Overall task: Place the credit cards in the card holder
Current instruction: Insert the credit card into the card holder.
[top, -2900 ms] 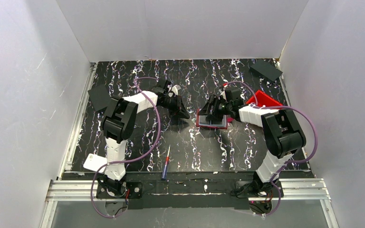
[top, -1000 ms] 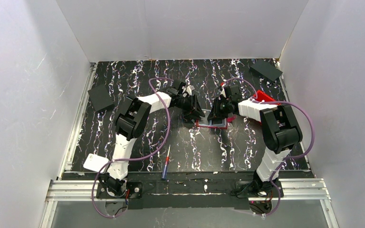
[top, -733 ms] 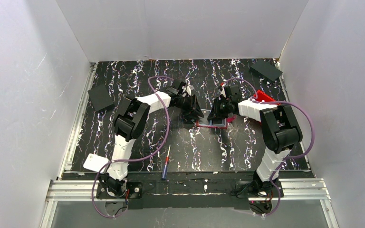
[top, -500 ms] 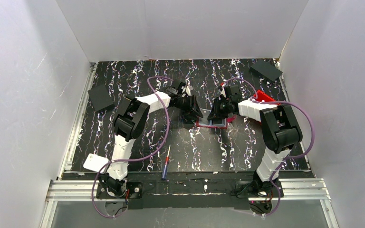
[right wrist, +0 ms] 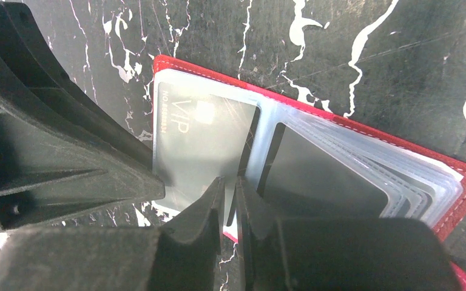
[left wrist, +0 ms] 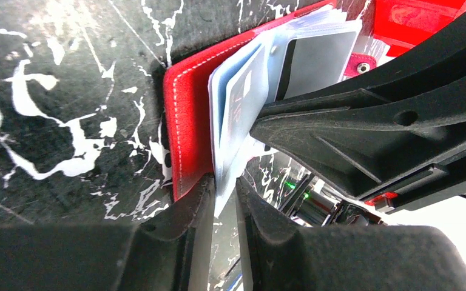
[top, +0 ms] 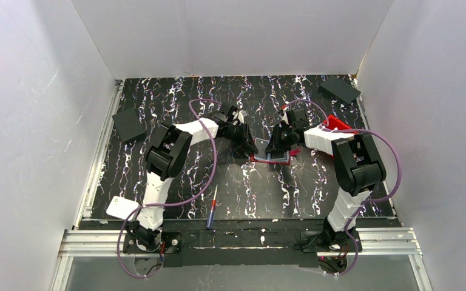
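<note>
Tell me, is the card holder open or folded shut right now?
Open. In the right wrist view the card holder lies spread on the table, clear sleeves fanned, a grey VIP card showing.

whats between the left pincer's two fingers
The edge of the open card holder's clear plastic sleeves, lifted off its red cover; the left wrist view shows it.

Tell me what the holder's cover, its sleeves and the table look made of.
The cover is matte red with a white-stitched edge, likely faux leather or felt. The sleeves are clear glossy plastic: cards show through, with glare. The table is black with white veins, a marble look, probably printed.
</note>
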Tool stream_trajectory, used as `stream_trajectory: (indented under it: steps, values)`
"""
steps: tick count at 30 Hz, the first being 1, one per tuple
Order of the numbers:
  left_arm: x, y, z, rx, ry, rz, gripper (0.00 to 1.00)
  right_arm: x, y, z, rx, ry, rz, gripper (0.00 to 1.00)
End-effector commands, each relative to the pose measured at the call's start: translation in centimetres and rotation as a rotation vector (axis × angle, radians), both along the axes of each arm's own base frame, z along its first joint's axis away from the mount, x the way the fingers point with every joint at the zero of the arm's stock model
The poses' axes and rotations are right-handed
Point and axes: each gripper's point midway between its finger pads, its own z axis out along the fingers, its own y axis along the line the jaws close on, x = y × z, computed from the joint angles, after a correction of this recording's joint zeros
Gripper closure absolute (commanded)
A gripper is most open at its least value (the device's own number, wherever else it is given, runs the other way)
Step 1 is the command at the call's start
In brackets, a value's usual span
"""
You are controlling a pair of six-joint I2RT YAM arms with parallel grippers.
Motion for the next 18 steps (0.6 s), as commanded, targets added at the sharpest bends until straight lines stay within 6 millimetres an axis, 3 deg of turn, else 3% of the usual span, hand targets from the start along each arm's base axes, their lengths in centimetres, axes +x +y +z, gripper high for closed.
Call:
stream_trajectory:
  steps: [1, 12, 18]
  values:
    - [-0.6, -1.2, 4.5, -0.065, -0.07, -0.035, 0.82, -1.1, -0.2, -1.7, -0.029, 0.039, 0.02, 0.79]
    - [-1.1, -2.5, 6.9, -0.101, -0.112, -0.059, 0.81, -0.1, -0.7, 2.4, -0.054, 0.022, -0.041, 0.54]
    - [-1.4, -2.9, 7.8, -0.116, -0.125, -0.076, 0.73, 0.7, -1.8, 4.6, -0.09, -0.01, -0.105, 0.3]
